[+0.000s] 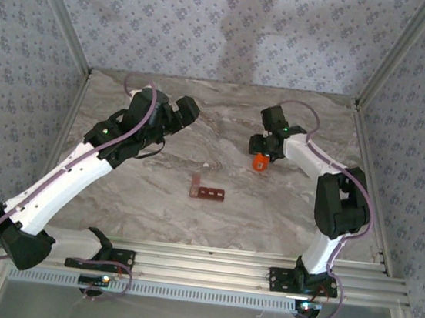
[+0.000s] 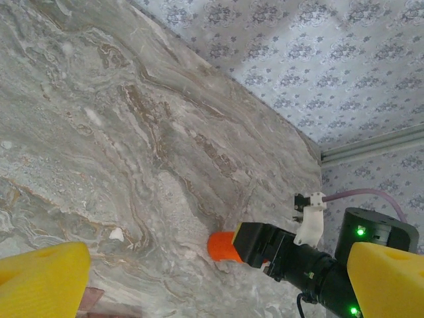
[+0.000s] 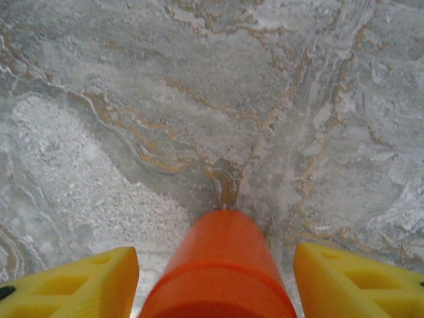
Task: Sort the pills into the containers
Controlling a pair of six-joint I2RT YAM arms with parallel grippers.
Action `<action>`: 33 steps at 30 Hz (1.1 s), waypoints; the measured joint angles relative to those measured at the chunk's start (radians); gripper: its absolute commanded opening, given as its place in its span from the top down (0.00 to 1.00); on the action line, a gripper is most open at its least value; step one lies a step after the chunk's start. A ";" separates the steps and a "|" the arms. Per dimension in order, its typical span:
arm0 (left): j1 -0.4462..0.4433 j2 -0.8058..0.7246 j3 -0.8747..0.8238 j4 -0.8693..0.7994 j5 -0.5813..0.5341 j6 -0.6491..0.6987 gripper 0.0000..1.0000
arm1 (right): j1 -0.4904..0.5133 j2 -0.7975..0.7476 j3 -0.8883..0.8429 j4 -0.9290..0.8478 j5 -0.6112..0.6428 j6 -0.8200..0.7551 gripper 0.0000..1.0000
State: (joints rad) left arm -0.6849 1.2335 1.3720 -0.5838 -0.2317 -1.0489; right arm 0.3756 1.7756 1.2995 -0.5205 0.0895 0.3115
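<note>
While the sorting looks barely begun, the right gripper [image 1: 264,151] straddles the orange bottle [image 3: 218,265] right of centre in the top view, its yellow fingers [image 3: 73,285] flanking it closely; whether they actually pinch it, I cannot tell. The containers [image 1: 208,192] lie on the table [image 1: 138,196] just below centre, well apart from the bottle, their cells too small to read for pills. The left gripper [image 1: 181,113] hangs wide open and empty at upper left. By my reckoning, getting the pills out and sorting them all remains.
</note>
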 measured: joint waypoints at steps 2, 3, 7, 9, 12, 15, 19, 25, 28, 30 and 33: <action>-0.003 0.000 0.001 0.000 -0.002 0.000 0.01 | 0.000 -0.007 -0.014 0.000 0.000 0.000 0.37; -0.003 0.000 0.001 0.000 -0.005 0.000 0.01 | 0.000 -0.010 -0.020 0.000 -0.001 0.000 0.38; -0.003 -0.002 -0.006 0.005 -0.031 0.001 0.01 | 0.000 -0.019 -0.039 0.003 -0.004 -0.008 0.51; -0.003 -0.003 -0.017 0.007 -0.045 0.003 0.01 | 0.000 -0.024 -0.042 0.003 -0.008 -0.007 0.57; -0.003 -0.003 -0.048 0.010 -0.063 0.012 0.01 | 0.000 -0.027 -0.044 0.003 -0.015 -0.012 0.65; 0.000 -0.009 -0.103 0.018 -0.091 0.028 0.01 | 0.000 -0.031 -0.045 0.003 -0.027 -0.012 0.69; 0.011 -0.024 -0.176 0.023 -0.138 0.073 0.01 | 0.000 -0.053 -0.045 0.000 -0.040 -0.013 0.69; 0.040 -0.039 -0.285 0.072 -0.190 0.202 0.01 | 0.015 -0.106 -0.043 0.000 -0.074 -0.013 0.69; 0.048 -0.042 -0.349 0.134 -0.187 0.299 0.01 | 0.039 -0.111 -0.028 -0.007 -0.108 -0.013 0.69; 0.050 -0.042 -0.393 0.182 -0.176 0.372 0.01 | 0.054 -0.111 -0.009 -0.016 -0.139 -0.013 0.69; 0.056 -0.042 -0.456 0.271 -0.130 0.502 0.01 | 0.073 -0.109 0.032 -0.031 -0.198 -0.014 0.70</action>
State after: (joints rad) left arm -0.6285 1.1912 0.9161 -0.3130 -0.3618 -0.5468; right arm 0.4488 1.6665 1.3315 -0.5518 -0.1089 0.2977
